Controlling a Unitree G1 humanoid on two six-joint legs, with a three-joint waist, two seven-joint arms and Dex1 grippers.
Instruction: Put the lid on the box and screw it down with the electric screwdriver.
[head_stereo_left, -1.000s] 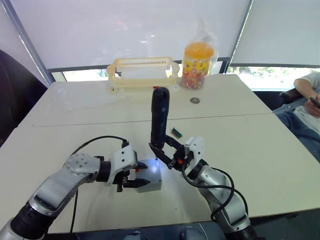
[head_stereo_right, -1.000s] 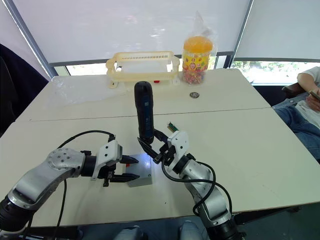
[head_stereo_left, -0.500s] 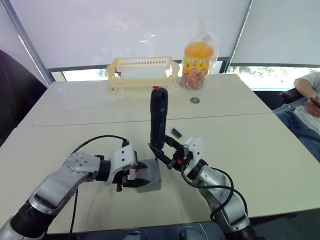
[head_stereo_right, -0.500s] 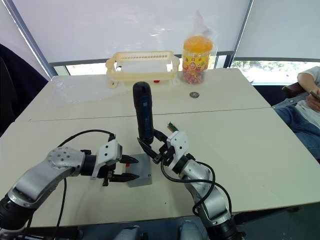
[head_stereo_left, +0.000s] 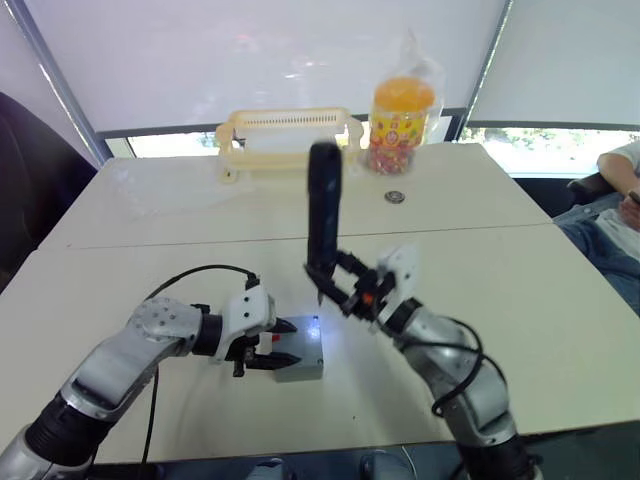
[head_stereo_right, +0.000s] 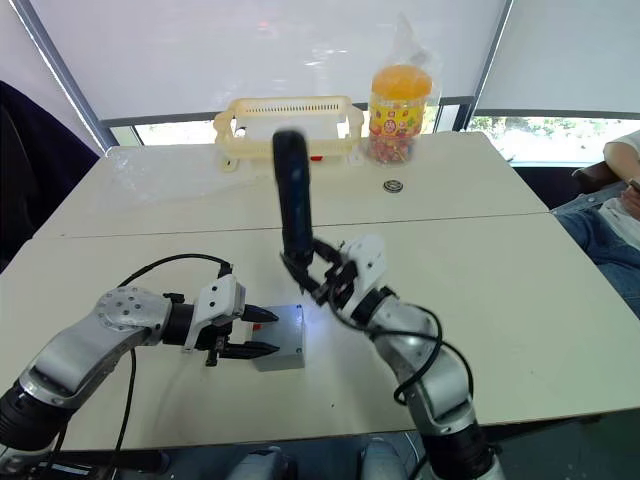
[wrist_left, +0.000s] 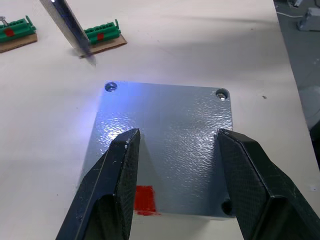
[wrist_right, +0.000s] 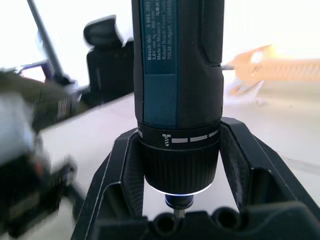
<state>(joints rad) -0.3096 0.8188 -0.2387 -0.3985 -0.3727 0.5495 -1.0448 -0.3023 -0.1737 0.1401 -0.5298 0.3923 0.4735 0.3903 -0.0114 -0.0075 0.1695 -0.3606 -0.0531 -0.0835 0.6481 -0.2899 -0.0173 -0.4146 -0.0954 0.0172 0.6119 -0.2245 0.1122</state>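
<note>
The flat grey plastic lid (wrist_left: 165, 145) already sits on the small grey box (head_stereo_left: 305, 365) near the worktop's front edge. The left gripper (head_stereo_left: 281, 343) straddles it, fingers parted. The right gripper (head_stereo_left: 343, 290) clenches the black cylindrical electric screwdriver (head_stereo_left: 322, 212), its bit hovering near a corner screw; screwing remains.

Bright daylight pours through the white blinds (head_stereo_left: 250, 60) behind the table (head_stereo_left: 520, 270), a bluish glow shines on the lid (wrist_left: 165, 145), and the screwdriver (head_stereo_right: 292, 190) looks motion-blurred.
</note>
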